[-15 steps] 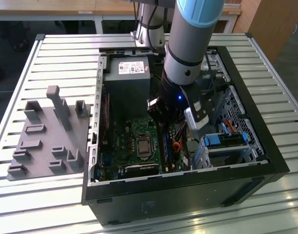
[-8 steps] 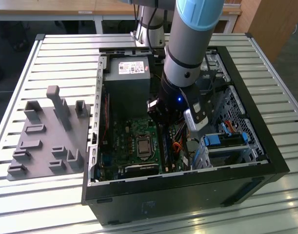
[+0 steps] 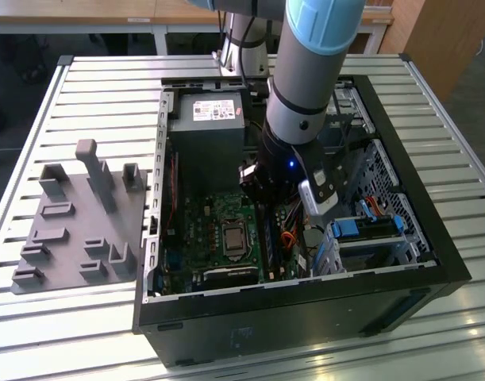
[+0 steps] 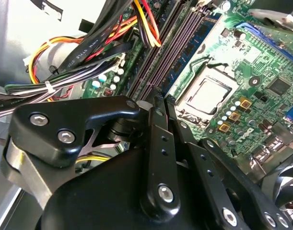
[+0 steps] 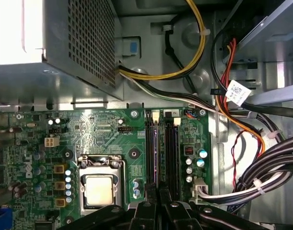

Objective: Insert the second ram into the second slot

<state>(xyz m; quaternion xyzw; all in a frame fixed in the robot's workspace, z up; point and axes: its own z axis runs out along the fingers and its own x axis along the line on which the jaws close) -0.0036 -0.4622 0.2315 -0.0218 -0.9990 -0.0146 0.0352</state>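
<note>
Gripper (image 4: 158,103) fingers pressed together over the memory slots (image 5: 160,148), cable bundles (image 5: 266,172) just beside, processor (image 5: 99,189) near

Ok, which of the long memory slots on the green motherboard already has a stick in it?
The long slot nearest the silver processor socket. A blue circuit-board stick sits in it, while the dark slots alongside look empty.

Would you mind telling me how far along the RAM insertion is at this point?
A blue stick looks seated beside the processor socket. The gripper, fingers together, sits at the end of the memory slots. Whether the stick is fully latched cannot be told.
</note>
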